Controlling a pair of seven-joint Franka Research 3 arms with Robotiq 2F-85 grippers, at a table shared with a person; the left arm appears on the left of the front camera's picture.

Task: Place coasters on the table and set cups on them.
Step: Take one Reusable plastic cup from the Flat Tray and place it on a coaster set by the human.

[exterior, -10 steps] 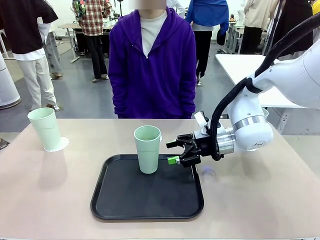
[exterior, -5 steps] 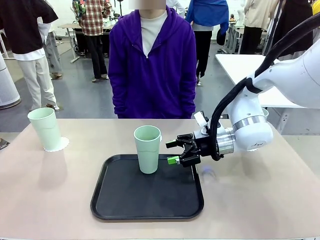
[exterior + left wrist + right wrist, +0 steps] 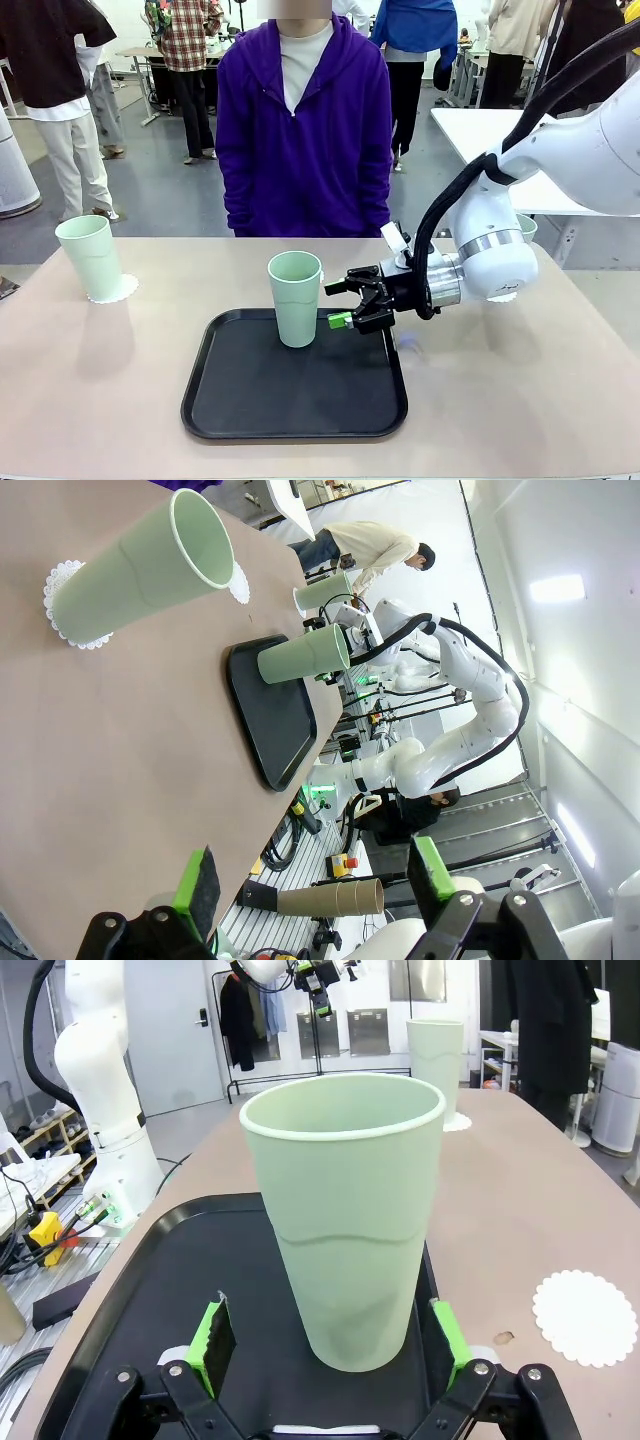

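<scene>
The right gripper (image 3: pixel 342 303), jaws spread wide, is lining up level with the tall mint-green plastic cup (image 3: pixel 295 298) standing on the black rounded tray (image 3: pixel 240 400), probably so its green pads (image 3: pixel 216 1335) can straddle its base for lifting toward the bare lacy white paper coaster (image 3: pixel 585 1317) on the beige table (image 3: pixel 500 400).

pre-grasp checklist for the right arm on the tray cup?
1. Right pincer open: ok.
2. Cup upright on the tray: ok.
3. Cup centred between the green pads: ok, wrist view.
4. Pads around the cup wall: not ok, short of it.
5. Free coaster bare on the table: ok.
6. Person's hands away from the tray: ok.
</scene>
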